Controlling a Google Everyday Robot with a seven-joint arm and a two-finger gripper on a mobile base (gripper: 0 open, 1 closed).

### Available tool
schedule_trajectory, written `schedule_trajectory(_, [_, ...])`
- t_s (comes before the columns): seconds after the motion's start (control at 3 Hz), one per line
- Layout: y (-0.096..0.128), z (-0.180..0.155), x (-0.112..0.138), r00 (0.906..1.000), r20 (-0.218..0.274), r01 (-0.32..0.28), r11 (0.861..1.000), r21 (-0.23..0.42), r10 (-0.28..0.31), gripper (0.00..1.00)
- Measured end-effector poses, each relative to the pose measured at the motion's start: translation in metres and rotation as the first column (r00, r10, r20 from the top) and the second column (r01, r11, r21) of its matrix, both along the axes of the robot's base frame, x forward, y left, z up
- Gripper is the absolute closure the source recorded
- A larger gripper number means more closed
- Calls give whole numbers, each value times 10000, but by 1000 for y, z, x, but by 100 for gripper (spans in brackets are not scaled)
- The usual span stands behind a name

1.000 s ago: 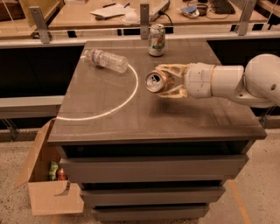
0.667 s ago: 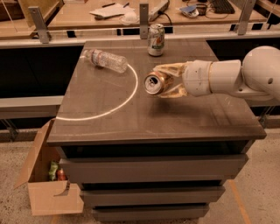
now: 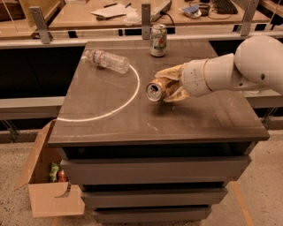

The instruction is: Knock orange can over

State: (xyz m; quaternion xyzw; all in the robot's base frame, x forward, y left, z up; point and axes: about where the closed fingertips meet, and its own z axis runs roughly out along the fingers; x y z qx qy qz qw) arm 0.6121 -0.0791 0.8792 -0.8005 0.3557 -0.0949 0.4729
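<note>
Table (image 3: 110,128): a dark brown cabinet with drawers is filling the middle of the frame, its flat top carrying everything below.
Arm (image 3: 230,70): a white robot arm is reaching in from the right edge, stretching leftward over the right half of the tabletop.
Back desk (image 3: 88,15): a pale desk is running along the top of the frame, with papers (image 3: 110,11) lying at upper centre-left and a keyboard (image 3: 224,6) at upper right.
Cardboard box (image 3: 48,194): it is sitting open on the floor at lower left, just beside the cabinet, with small items showing inside.
White arc (image 3: 128,95): a thin pale curve is sweeping across the left half of the tabletop.
Bottle (image 3: 107,61): a clear plastic bottle is lying on its side at the upper left of the tabletop, its label unreadable.
Gripper (image 3: 162,87): it is sitting just right of frame centre, its tan fingers (image 3: 171,71) closing above and below the orange can, clamping it.
Orange can (image 3: 157,89): it is lying tipped sideways in the claw, silver top facing left toward the camera; whether it is touching the tabletop cannot be told, and its markings cannot be read.
White-and-green can (image 3: 158,40): it is standing upright at the back edge, top centre, well apart from the claw; its lettering is not legible.
</note>
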Motion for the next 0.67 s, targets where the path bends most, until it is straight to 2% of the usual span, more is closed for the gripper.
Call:
schedule_trajectory(0.33, [-1,-5,2,9994,346,45,9959,-906,-13,82])
schedule_trajectory(0.67, [-1,-4,3,9987,501,59,9889,-1486,16,59])
